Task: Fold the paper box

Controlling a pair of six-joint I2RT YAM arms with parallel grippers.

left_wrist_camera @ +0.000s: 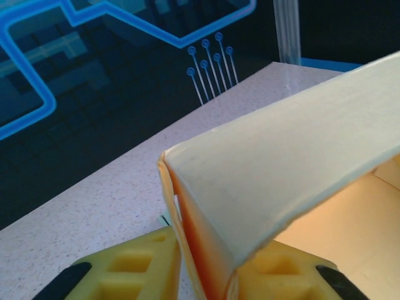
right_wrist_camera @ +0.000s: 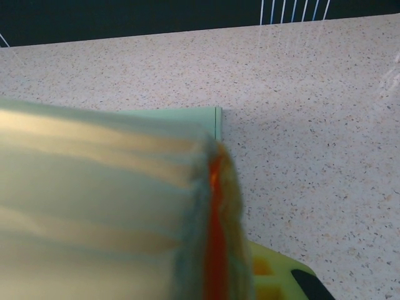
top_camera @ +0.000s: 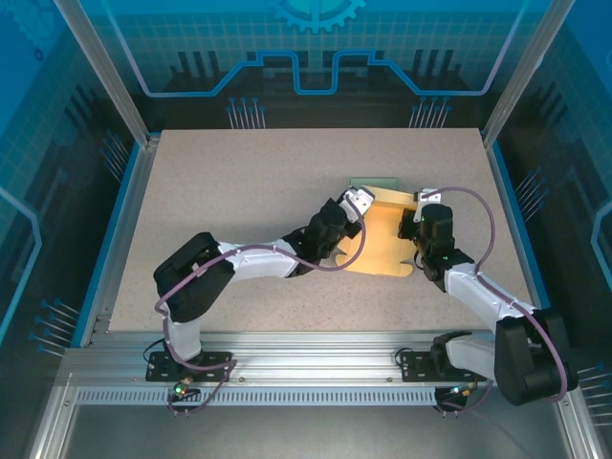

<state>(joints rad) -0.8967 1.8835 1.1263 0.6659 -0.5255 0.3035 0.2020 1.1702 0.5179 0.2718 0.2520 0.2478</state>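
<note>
the paper box lies on the table, right of the middle, between the two arms. it's part way there, i'd say: one long wall stands up from the base, but from above most of the card looks flat and open, so the other walls and the closing are left to do. the left gripper has that raised wall between its yellow fingers, which are part open. the right gripper is pinched tight at the box's right edge and seems to hold card there, though its own camera is blurred. the left wrist view gives the crease and orange inner face; the right wrist view gives a pale green sheet just behind the box.
</note>
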